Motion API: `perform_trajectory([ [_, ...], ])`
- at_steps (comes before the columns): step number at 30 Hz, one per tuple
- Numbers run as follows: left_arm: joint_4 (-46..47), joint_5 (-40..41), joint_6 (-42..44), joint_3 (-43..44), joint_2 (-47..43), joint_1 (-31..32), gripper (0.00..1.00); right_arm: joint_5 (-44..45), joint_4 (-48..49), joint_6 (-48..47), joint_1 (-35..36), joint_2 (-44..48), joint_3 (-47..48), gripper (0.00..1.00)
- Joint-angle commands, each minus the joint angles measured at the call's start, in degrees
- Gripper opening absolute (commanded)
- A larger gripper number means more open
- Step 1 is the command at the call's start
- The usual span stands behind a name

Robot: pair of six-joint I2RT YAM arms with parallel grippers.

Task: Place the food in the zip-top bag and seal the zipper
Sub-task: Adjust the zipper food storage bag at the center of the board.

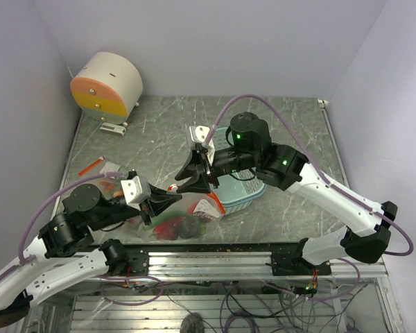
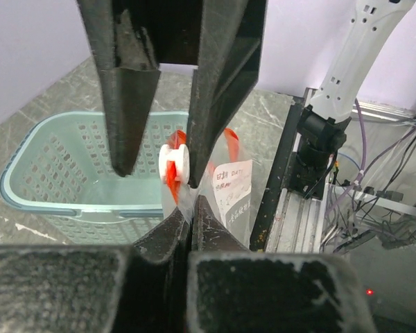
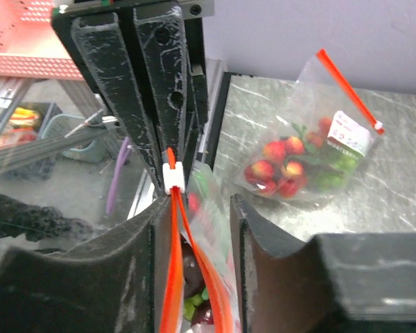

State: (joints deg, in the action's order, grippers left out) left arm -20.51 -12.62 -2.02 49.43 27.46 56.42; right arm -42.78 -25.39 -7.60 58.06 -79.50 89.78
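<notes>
The zip-top bag (image 1: 187, 220) lies at the near table edge with red and green food (image 1: 172, 227) inside. My left gripper (image 1: 154, 206) is shut on the bag's clear corner (image 2: 184, 202) just below the zipper end. The orange-red zipper (image 3: 172, 277) runs up between my right gripper's (image 3: 194, 236) open fingers, against the left finger (image 3: 135, 270). The zipper's two strips stand apart below its white slider (image 3: 172, 177), which sits close to the left gripper. The slider also shows in the left wrist view (image 2: 175, 164). Food (image 3: 197, 309) shows through the gap.
A light-blue mesh basket (image 1: 244, 195) stands just right of the bag, under my right wrist. A second clear bag of red fruit (image 3: 301, 163) lies on the table behind and partly under my left arm (image 1: 111, 182). A round beige-and-orange object (image 1: 107, 87) sits at the back left.
</notes>
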Motion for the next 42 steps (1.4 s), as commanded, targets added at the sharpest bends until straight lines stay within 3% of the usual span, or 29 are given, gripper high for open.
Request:
perform_trajectory([
  [1,-1.26,3.41,-1.14,1.9,-0.08,0.11,0.07,3.74,3.06,-0.21,-0.22,2.25,-1.94,0.43],
  [11,-0.58,5.54,-2.67,0.16,-1.8,0.09,0.07,-4.73,5.26,0.14,-0.18,1.41,-0.95,0.47],
  [20,-0.58,3.38,-2.2,0.26,0.01,0.11,0.07,-1.03,8.66,4.2,-0.31,-1.26,1.08,0.46],
  [42,-0.61,4.39,-2.72,-0.29,-2.15,0.1,0.07,-2.83,6.82,4.49,-0.34,-1.82,0.82,0.26],
])
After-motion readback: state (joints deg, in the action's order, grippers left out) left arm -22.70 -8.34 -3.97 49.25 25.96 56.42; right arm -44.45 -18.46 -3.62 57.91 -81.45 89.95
